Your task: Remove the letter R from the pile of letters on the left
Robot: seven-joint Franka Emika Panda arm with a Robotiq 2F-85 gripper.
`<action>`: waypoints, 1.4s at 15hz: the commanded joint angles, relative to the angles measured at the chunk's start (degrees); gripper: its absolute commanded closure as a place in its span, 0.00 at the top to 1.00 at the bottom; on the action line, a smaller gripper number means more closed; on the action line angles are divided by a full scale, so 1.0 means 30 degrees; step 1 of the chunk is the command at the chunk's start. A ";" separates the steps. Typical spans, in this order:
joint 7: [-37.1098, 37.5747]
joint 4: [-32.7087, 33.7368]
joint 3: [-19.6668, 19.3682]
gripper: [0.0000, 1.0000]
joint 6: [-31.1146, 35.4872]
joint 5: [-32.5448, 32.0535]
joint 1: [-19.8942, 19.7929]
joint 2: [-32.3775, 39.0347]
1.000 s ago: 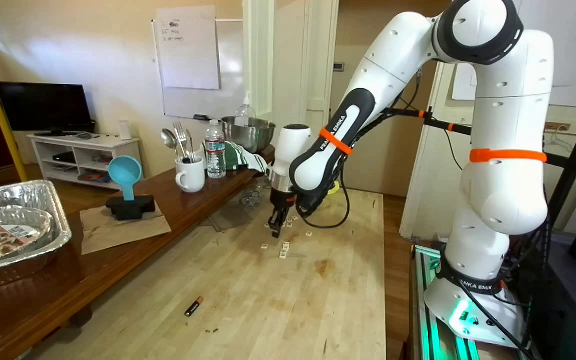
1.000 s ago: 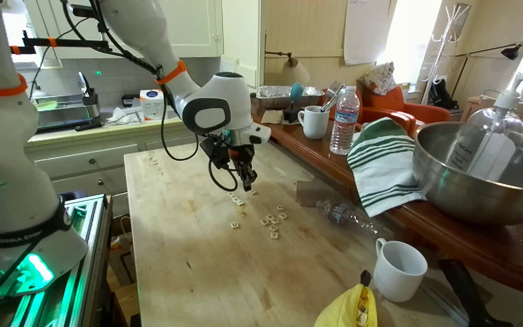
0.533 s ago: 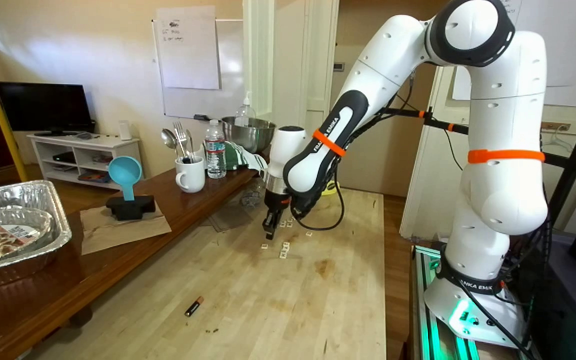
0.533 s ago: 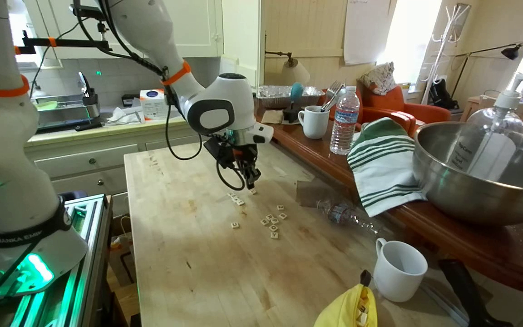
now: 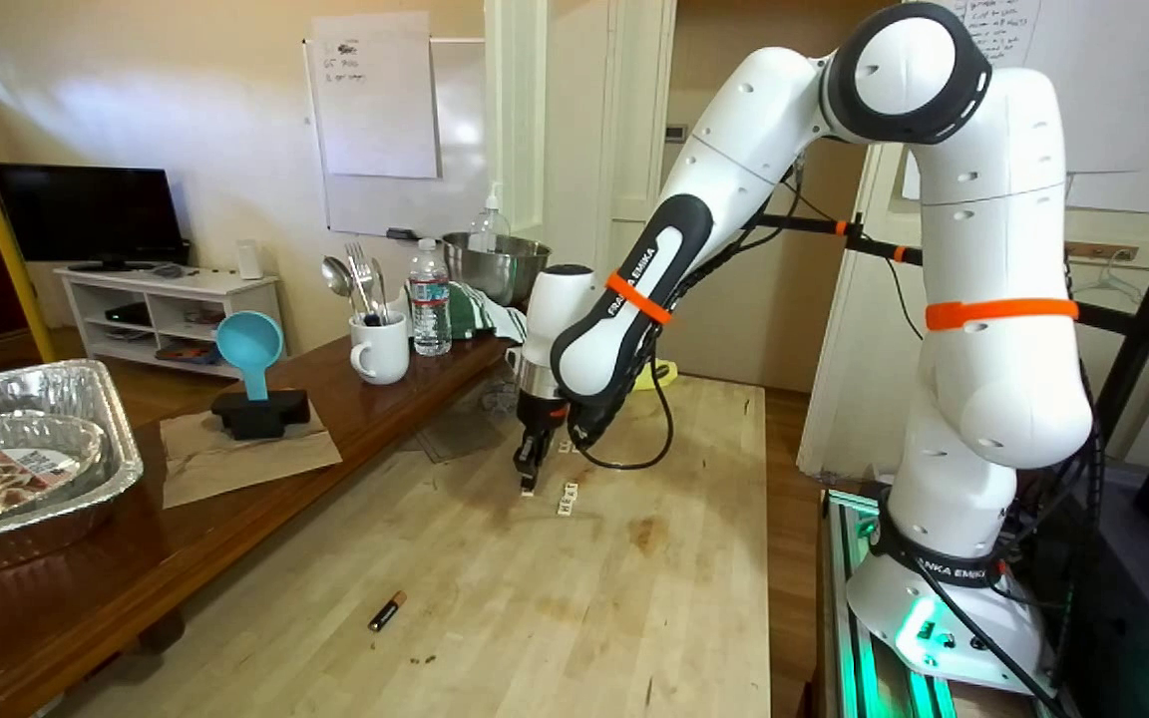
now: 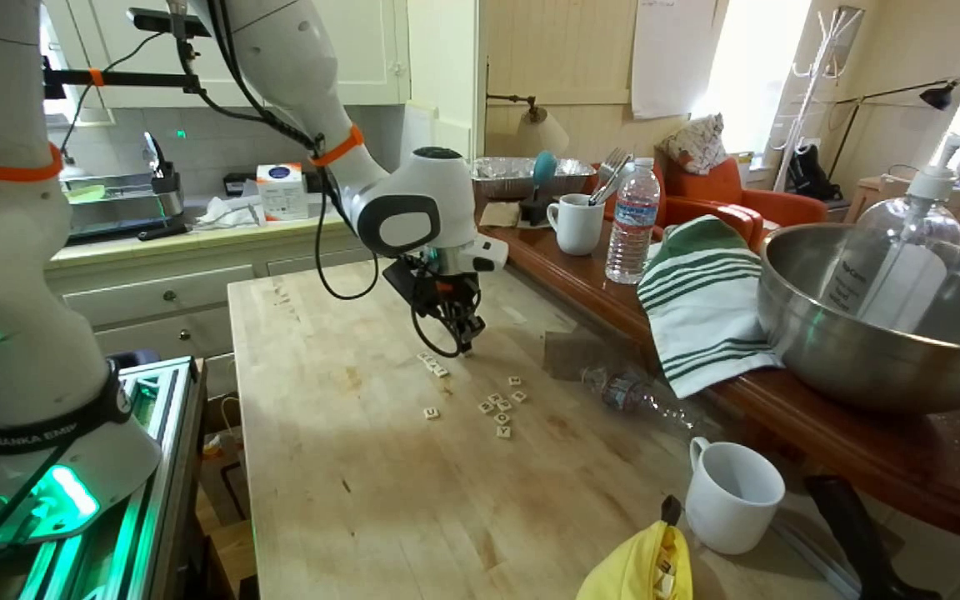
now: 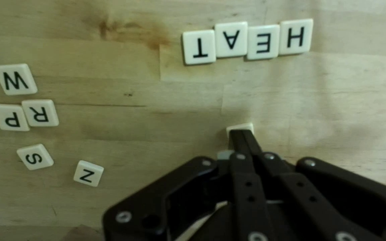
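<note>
While letter tiles (image 7: 40, 113) dot the wooden table (image 5: 594, 608) beside a brown counter (image 5: 365, 409), the fingers (image 7: 238, 142) are pressed together over one.

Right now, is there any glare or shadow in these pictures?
In the wrist view, dimmish light and a faint shadow beside the gripper, yet the R tile reads clearly; in an exterior view, a window washed out to white; in both exterior views, the green base light blooming.
</note>
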 commanded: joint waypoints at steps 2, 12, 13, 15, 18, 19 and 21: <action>-0.0194 0.0593 -0.0227 0.00 0.0537 -0.0140 -0.0292 0.1105; 0.2045 -0.0171 -0.4244 0.00 0.0479 -0.3212 -0.0185 0.0343; 0.2449 -0.0153 -0.4753 0.00 0.0306 -0.3729 -0.0130 0.0307; 0.3155 -0.0238 -0.5545 0.00 0.0196 -0.4615 -0.0045 0.0206; 0.3290 -0.0953 -0.5481 0.00 0.0353 -0.4736 -0.0045 -0.0805; 0.3326 -0.1175 -0.5378 0.00 0.0394 -0.4767 0.0009 -0.1129; 0.3306 -0.1667 -0.5002 0.00 0.0541 -0.4723 0.0108 -0.1874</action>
